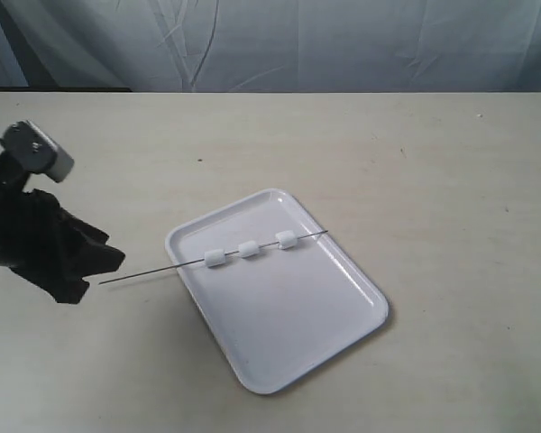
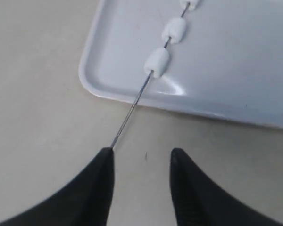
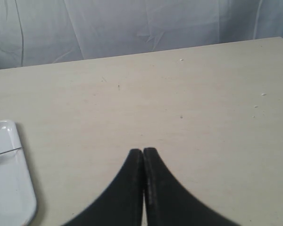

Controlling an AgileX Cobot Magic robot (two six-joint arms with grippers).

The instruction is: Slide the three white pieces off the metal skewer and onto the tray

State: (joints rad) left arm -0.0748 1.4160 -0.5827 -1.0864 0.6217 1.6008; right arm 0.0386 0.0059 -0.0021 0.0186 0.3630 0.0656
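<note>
In the exterior view the white tray (image 1: 293, 329) lies just below the middle of the pale table (image 1: 433, 153), slanted roughly from 10 to 4 o'clock. The metal skewer (image 1: 144, 273) rests across its upper end, with the three white pieces (image 1: 249, 250) threaded in a row above the tray floor and the bare end jutting past the rim toward 9 o'clock. The left gripper (image 1: 106, 260) sits at 9 o'clock from the tray, right at that bare end; the right gripper is out of this view. In the left wrist view the left gripper (image 2: 141, 157) has its jaws apart with nothing clamped, and the skewer's tip meets the point of one finger (image 2: 101, 181) rather than lying in the gap. The sound move, I judge, is to shift sideways until the rod is centred between the fingers. Then it can close firmly on bare metal, well clear of the nearest piece (image 2: 157, 62), keeping the rod low so the pieces drop inside the rim. In the right wrist view the right gripper (image 3: 143, 157) is closed on nothing, over bare table well apart from the tray's corner (image 3: 12, 188). It will likely have to come across and hold back the pieces as the skewer is drawn out.
</note>
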